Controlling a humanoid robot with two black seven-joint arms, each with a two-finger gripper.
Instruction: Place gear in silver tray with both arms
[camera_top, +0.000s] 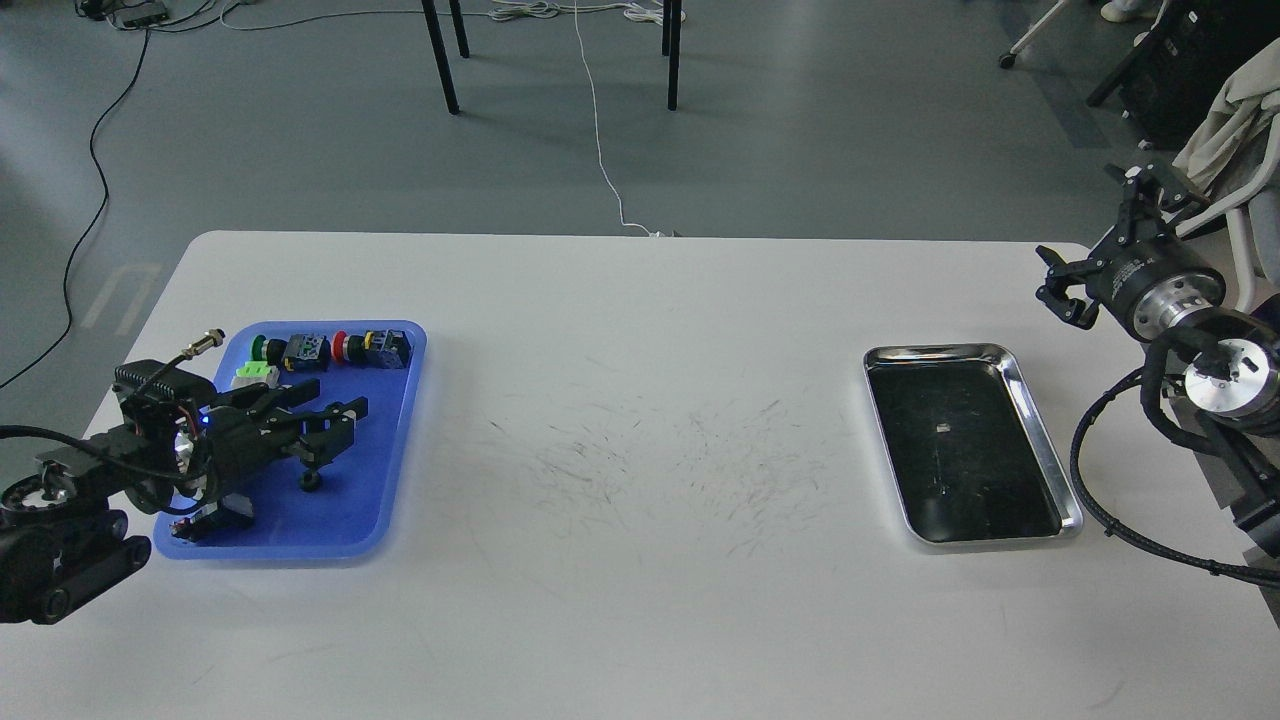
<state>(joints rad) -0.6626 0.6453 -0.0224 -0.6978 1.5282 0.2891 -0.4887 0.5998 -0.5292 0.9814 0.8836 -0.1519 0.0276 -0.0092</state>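
Note:
The gear (311, 481) is a small black round part lying on the blue plastic tray (385, 500), at its middle. My left gripper (335, 408) hovers over the blue tray just above and behind the gear, its jaws apart and empty. The silver tray (1040, 440) lies at the right side of the table, shiny-rimmed with a dark bottom and nothing in it. My right gripper (1095, 240) is held up beyond the table's far right corner, behind the silver tray, with its fingers spread wide and empty.
Along the blue tray's far edge stand green, red and black-yellow push-button parts (330, 350) and a green-white block (255, 375). Another dark part (215, 520) lies at the tray's near left corner. The white table (640, 500) is scuffed in the middle.

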